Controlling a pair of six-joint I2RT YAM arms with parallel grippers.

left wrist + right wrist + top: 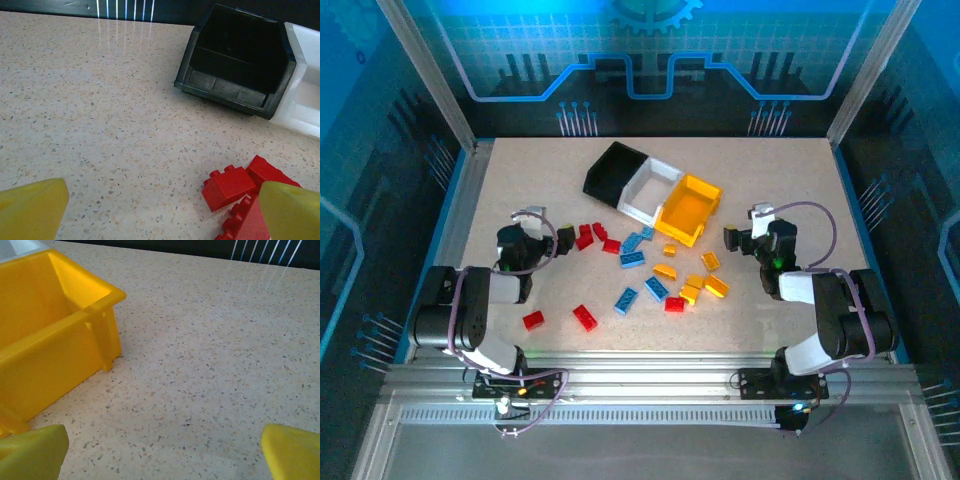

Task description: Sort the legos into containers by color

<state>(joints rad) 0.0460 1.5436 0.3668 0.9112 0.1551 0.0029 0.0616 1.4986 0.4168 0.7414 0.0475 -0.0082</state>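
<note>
The legos lie loose on the speckled table: red ones (585, 238) to the left, blue ones (633, 258) in the middle, yellow-orange ones (705, 285) to the right. Behind them the containers stand joined in a slanted row: black (613, 172), white (650, 190), yellow-orange (688, 210). My left gripper (563, 239) is open, low beside the red bricks. In its wrist view, red bricks (230, 186) sit by the right finger (292, 210), with bare table between the jaws. My right gripper (731, 238) is open and holds nothing, just right of the yellow-orange bin (50, 330).
Two red bricks (560, 319) lie apart near the front edge. Slanted metal posts (430, 75) and blue-lit walls enclose the table. An aluminium rail (650, 385) runs along the near edge, between the arm bases. The black bin (235, 55) faces the left wrist camera.
</note>
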